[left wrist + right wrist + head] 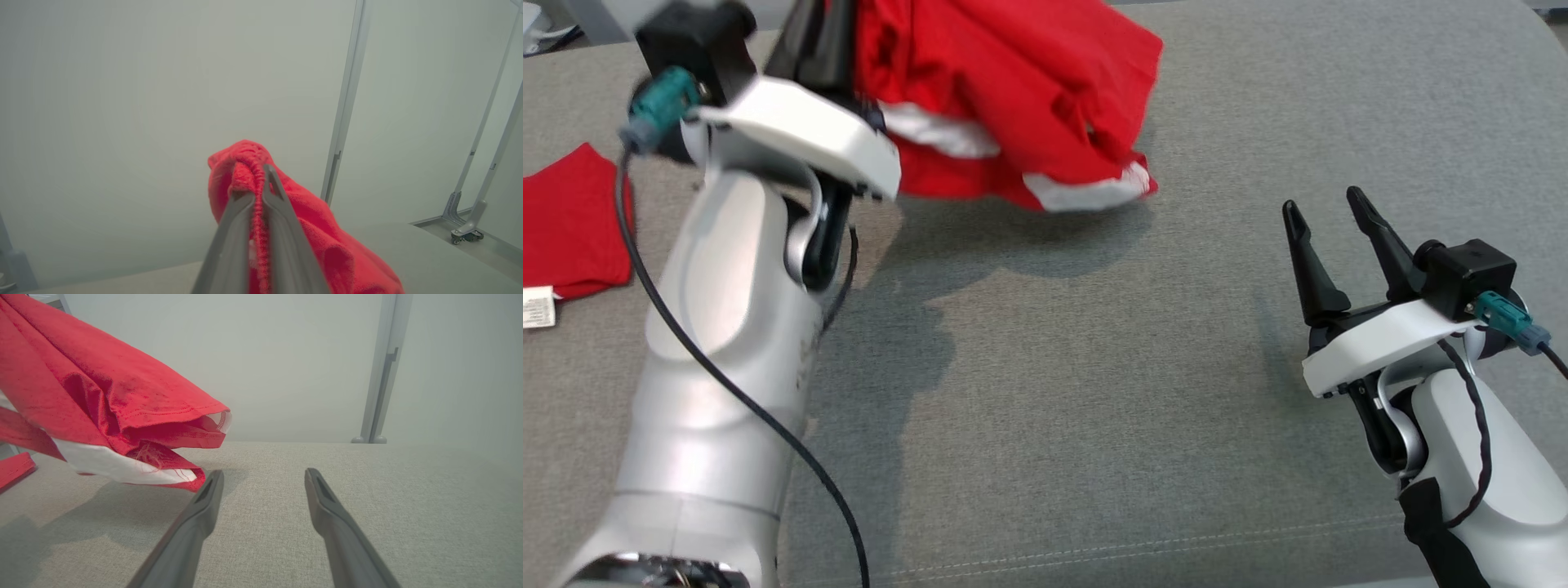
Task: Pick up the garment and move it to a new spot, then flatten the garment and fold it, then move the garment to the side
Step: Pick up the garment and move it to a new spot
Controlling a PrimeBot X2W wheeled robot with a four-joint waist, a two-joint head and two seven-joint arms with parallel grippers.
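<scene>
The garment (1013,90) is red with white inner patches and hangs bunched at the top centre, lifted off the grey fabric-covered table (1094,392). My left gripper (813,33) is raised at the upper left, shut on a red edge of it. In the left wrist view the fingers (251,175) pinch a ribbed red hem and the garment (318,228) drapes down to the right. My right gripper (1327,204) stands open low over the table at the right, nothing between its fingers. From the right wrist, the right gripper (263,477) points past the garment's (102,396) hanging lower edge at its left.
A second red cloth (572,220) with a white label (538,307) lies flat at the table's left edge, and it also shows as a red cloth (14,467) from the right wrist. Beyond the table are a pale wall, a metal post (347,102) and a wheeled frame foot (466,234).
</scene>
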